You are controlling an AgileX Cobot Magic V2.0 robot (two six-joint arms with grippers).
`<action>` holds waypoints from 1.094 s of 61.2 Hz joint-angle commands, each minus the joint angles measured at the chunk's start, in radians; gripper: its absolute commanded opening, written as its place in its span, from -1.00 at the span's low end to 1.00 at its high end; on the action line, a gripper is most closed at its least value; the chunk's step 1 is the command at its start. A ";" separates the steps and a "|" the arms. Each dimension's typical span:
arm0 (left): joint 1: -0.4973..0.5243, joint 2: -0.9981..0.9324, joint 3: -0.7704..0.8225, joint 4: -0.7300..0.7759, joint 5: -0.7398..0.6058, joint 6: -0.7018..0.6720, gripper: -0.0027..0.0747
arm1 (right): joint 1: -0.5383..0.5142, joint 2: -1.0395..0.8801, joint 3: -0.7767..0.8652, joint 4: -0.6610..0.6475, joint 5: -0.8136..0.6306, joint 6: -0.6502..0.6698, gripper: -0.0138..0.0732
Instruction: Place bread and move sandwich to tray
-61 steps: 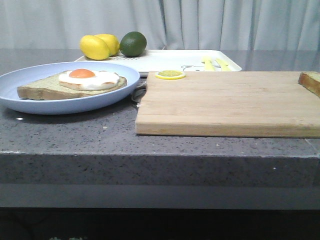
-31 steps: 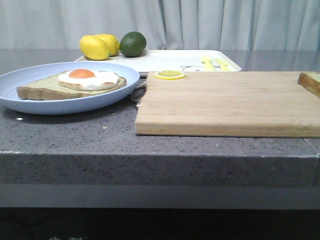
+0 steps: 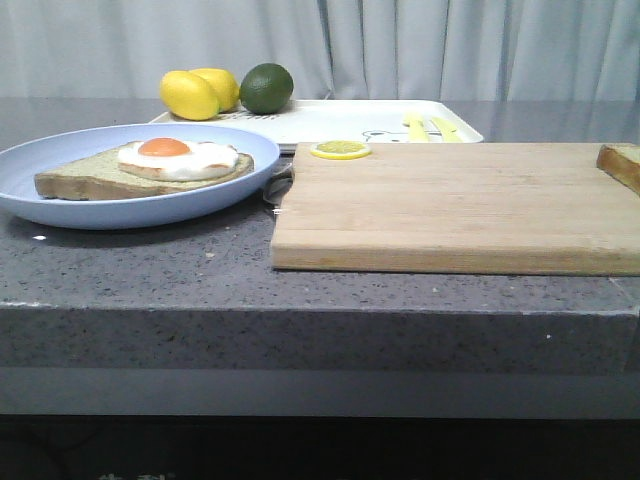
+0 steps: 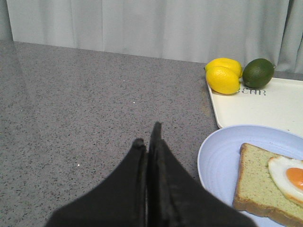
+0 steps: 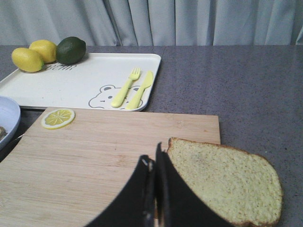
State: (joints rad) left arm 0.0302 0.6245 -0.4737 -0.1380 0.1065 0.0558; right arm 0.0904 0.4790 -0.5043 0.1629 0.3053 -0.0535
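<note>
The sandwich (image 3: 150,168), a bread slice topped with a fried egg, lies on the pale blue plate (image 3: 120,205) at the left; it also shows in the left wrist view (image 4: 270,182). The plain bread (image 5: 225,182) lies at the right end of the cutting board (image 3: 450,205), just visible in the front view (image 3: 622,162). The white tray (image 3: 340,120) stands behind the board. My left gripper (image 4: 147,139) is shut and empty above the counter, left of the plate. My right gripper (image 5: 152,158) is shut and empty above the board, beside the bread.
Two lemons (image 3: 198,92) and a lime (image 3: 266,88) sit at the tray's far left corner. A yellow fork and knife (image 5: 131,88) lie on the tray. A lemon slice (image 3: 340,149) rests on the board's far left corner. The counter's front edge is near.
</note>
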 commanded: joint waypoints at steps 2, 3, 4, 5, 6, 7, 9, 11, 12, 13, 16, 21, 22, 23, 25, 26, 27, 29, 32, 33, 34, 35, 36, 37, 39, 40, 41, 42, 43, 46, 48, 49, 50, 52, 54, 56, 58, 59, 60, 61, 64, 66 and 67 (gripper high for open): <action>0.000 0.008 -0.040 -0.002 -0.075 -0.007 -0.98 | -0.007 0.010 -0.039 -0.001 -0.079 0.002 -0.81; 0.000 0.008 -0.040 -0.002 -0.075 -0.007 -0.98 | -0.007 0.010 -0.039 -0.001 -0.079 0.002 -0.80; 0.000 0.008 -0.040 -0.002 -0.075 -0.007 -0.98 | -0.007 0.010 -0.039 -0.001 -0.079 0.002 -0.79; 0.000 0.008 -0.040 -0.002 -0.075 -0.007 -0.98 | -0.007 0.010 -0.039 -0.001 -0.079 0.002 -0.77; 0.000 0.008 -0.040 -0.002 -0.075 -0.007 -0.98 | -0.007 0.010 -0.039 -0.001 -0.079 0.002 -0.75; 0.000 0.008 -0.040 -0.002 -0.075 -0.007 -0.98 | -0.007 0.010 -0.039 -0.001 -0.079 0.002 -0.73; 0.000 0.008 -0.040 -0.002 -0.075 -0.007 -0.98 | -0.007 0.010 -0.039 -0.001 -0.079 0.002 -0.66; 0.000 0.008 -0.040 -0.002 -0.075 -0.007 -0.97 | -0.007 0.010 -0.039 -0.001 -0.079 0.002 -0.57; 0.000 0.008 -0.040 -0.002 -0.075 -0.007 -0.95 | -0.007 0.010 -0.039 -0.001 -0.079 0.002 -0.53; 0.000 0.008 -0.040 -0.002 -0.075 -0.007 -0.93 | -0.007 0.010 -0.039 -0.001 -0.079 0.002 -0.48; 0.000 0.008 -0.040 -0.002 -0.078 -0.007 -0.82 | -0.007 0.010 -0.039 -0.001 -0.079 0.002 -0.28; 0.000 0.008 -0.040 -0.002 -0.093 -0.007 -0.41 | -0.007 0.010 -0.039 -0.001 -0.079 0.002 0.18; 0.000 0.008 -0.040 -0.002 -0.094 -0.007 -0.33 | -0.007 0.010 -0.039 -0.001 -0.079 0.002 0.24; 0.000 0.008 -0.040 -0.002 -0.097 -0.007 -0.19 | -0.007 0.010 -0.039 -0.001 -0.079 0.002 0.33; 0.000 0.008 -0.040 -0.002 -0.097 -0.007 0.04 | -0.007 0.010 -0.039 -0.001 -0.079 0.002 0.45; 0.000 0.008 -0.040 -0.002 -0.097 -0.007 0.17 | -0.007 0.010 -0.039 -0.001 -0.079 0.002 0.51; 0.000 0.008 -0.040 -0.002 -0.099 -0.007 0.29 | -0.007 0.010 -0.039 -0.001 -0.079 0.002 0.56; 0.000 0.008 -0.040 -0.002 -0.099 -0.007 0.43 | -0.007 0.010 -0.039 -0.001 -0.079 0.002 0.61; 0.000 0.008 -0.040 -0.002 -0.099 -0.007 0.58 | -0.007 0.010 -0.039 -0.001 -0.079 0.002 0.65; 0.000 0.008 -0.040 -0.002 -0.099 -0.007 0.62 | -0.007 0.011 -0.039 -0.001 -0.079 0.002 0.66; 0.000 0.008 -0.040 -0.002 -0.099 -0.007 0.63 | -0.007 0.011 -0.039 -0.001 -0.080 0.002 0.66; 0.000 0.008 -0.040 -0.002 -0.099 -0.007 0.63 | -0.007 0.011 -0.039 -0.001 -0.081 0.002 0.66; 0.000 0.008 -0.040 -0.002 -0.099 -0.007 0.63 | -0.007 0.012 -0.039 -0.001 -0.085 0.002 0.66; 0.000 0.008 -0.040 -0.002 -0.099 -0.007 0.63 | -0.007 0.012 -0.039 -0.001 -0.090 0.002 0.66; 0.000 0.008 -0.040 -0.002 -0.099 -0.007 0.62 | -0.007 0.020 -0.047 -0.001 -0.104 0.002 0.66; 0.000 0.008 -0.040 -0.002 -0.099 -0.007 0.61 | -0.007 0.030 -0.056 -0.001 -0.109 0.002 0.66; 0.000 0.008 -0.040 -0.002 -0.099 -0.007 0.61 | -0.007 0.039 -0.066 -0.001 -0.111 0.002 0.66; 0.000 0.008 -0.040 -0.002 -0.099 -0.007 0.61 | -0.009 0.056 -0.086 -0.001 -0.111 0.002 0.66; 0.000 0.008 -0.040 -0.002 -0.099 -0.007 0.61 | -0.009 0.070 -0.103 -0.001 -0.109 0.002 0.66; 0.000 0.010 -0.040 -0.002 -0.099 -0.007 0.61 | -0.009 0.131 -0.187 -0.001 -0.089 0.002 0.66; 0.000 0.010 -0.040 -0.002 -0.099 -0.007 0.61 | -0.009 0.172 -0.239 -0.001 -0.063 0.002 0.66; 0.000 0.010 -0.040 -0.002 -0.097 -0.007 0.61 | -0.009 0.204 -0.280 -0.002 -0.039 0.002 0.66; 0.000 0.010 -0.040 -0.002 -0.097 -0.007 0.61 | -0.009 0.226 -0.309 -0.002 -0.019 0.002 0.66; 0.000 0.010 -0.040 -0.002 -0.097 -0.007 0.61 | -0.009 0.280 -0.381 -0.002 0.035 0.002 0.66; 0.000 0.010 -0.040 -0.002 -0.097 -0.007 0.61 | -0.009 0.332 -0.451 -0.002 0.097 0.002 0.66; 0.000 0.010 -0.040 -0.002 -0.097 -0.007 0.61 | -0.009 0.379 -0.518 -0.002 0.165 0.003 0.66; 0.000 0.010 -0.040 -0.002 -0.097 -0.007 0.61 | -0.009 0.422 -0.568 -0.002 0.216 0.004 0.66; 0.000 0.010 -0.040 -0.002 -0.097 -0.007 0.61 | -0.010 0.439 -0.602 -0.002 0.252 0.005 0.66; 0.000 0.010 -0.040 -0.002 -0.097 -0.007 0.61 | -0.013 0.463 -0.634 -0.002 0.284 0.006 0.66; 0.000 0.010 -0.040 -0.002 -0.097 -0.007 0.61 | -0.019 0.484 -0.662 -0.002 0.314 0.011 0.66; 0.000 0.010 -0.040 -0.002 -0.097 -0.007 0.61 | -0.042 0.527 -0.718 -0.006 0.365 0.028 0.66; 0.000 0.010 -0.040 -0.002 -0.097 -0.007 0.61 | -0.065 0.552 -0.748 -0.014 0.388 0.046 0.66; 0.000 0.010 -0.040 -0.002 -0.097 -0.007 0.61 | -0.076 0.561 -0.758 -0.019 0.394 0.054 0.66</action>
State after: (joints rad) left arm 0.0302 0.6307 -0.4737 -0.1374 0.0959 0.0558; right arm 0.0558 0.9976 -1.1603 0.1629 0.6820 -0.0313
